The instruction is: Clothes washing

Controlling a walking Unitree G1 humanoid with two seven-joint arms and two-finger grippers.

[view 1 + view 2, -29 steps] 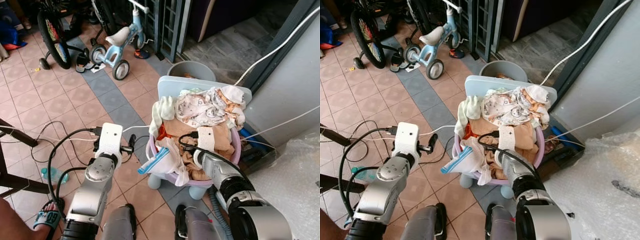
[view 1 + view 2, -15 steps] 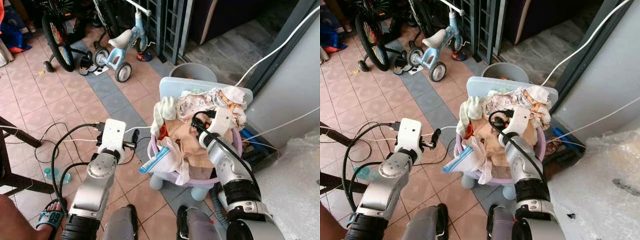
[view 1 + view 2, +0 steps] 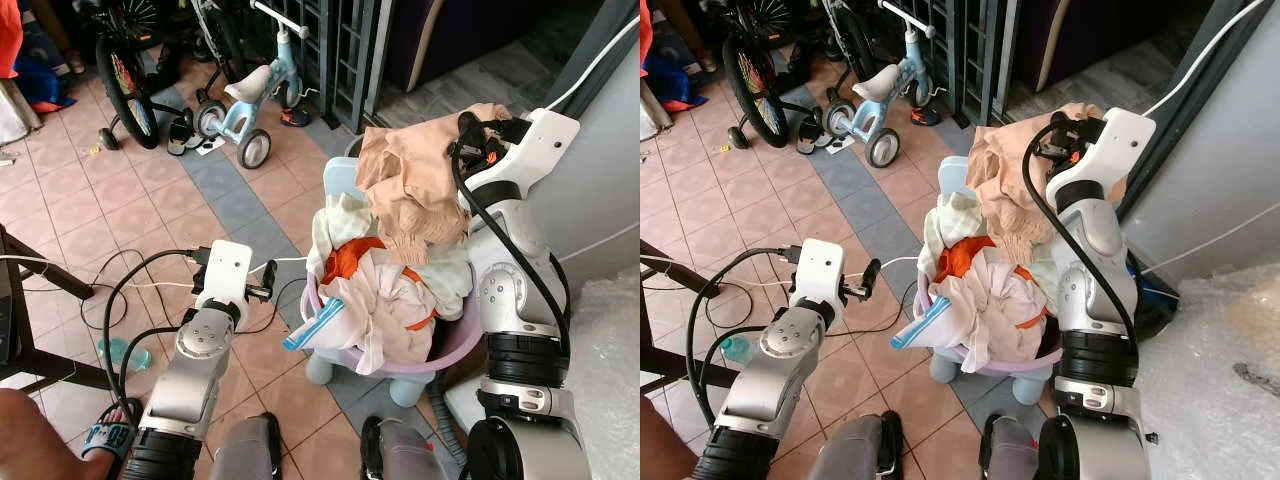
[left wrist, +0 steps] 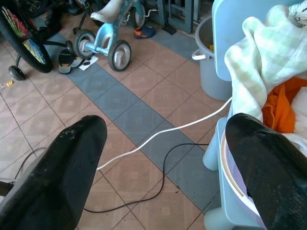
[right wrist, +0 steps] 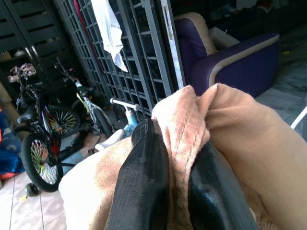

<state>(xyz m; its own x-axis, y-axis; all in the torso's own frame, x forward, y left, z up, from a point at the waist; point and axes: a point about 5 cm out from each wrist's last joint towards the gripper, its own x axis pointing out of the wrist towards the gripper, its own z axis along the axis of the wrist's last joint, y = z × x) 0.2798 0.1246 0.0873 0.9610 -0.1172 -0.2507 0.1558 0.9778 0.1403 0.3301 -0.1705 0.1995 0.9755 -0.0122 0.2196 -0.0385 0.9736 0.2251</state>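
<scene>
A lilac laundry basket (image 3: 455, 349) on a small blue stool holds a heap of clothes (image 3: 380, 290) in white, orange and pale green. My right gripper (image 3: 470, 135) is raised above the basket, shut on a tan garment (image 3: 410, 190) that hangs down over the heap. In the right wrist view its two black fingers (image 5: 144, 191) pinch a fold of that tan garment (image 5: 230, 129). My left gripper (image 3: 262, 293) stands open to the left of the basket, high over the floor, with nothing between its fingers (image 4: 62, 167).
A grey bucket (image 4: 211, 57) stands behind the basket. A blue tricycle (image 3: 245, 95) and a bicycle (image 3: 125, 70) are at the back left. Cables (image 3: 120, 290) lie on the tiled floor. A person's foot in a sandal (image 3: 105, 440) is at the bottom left. Bubble wrap (image 3: 610, 350) is on the right.
My right gripper has risen from the basket heap, lifting the tan garment high above it. The patterned clothes that lay on top have shifted. The left arm has stayed where it was.
</scene>
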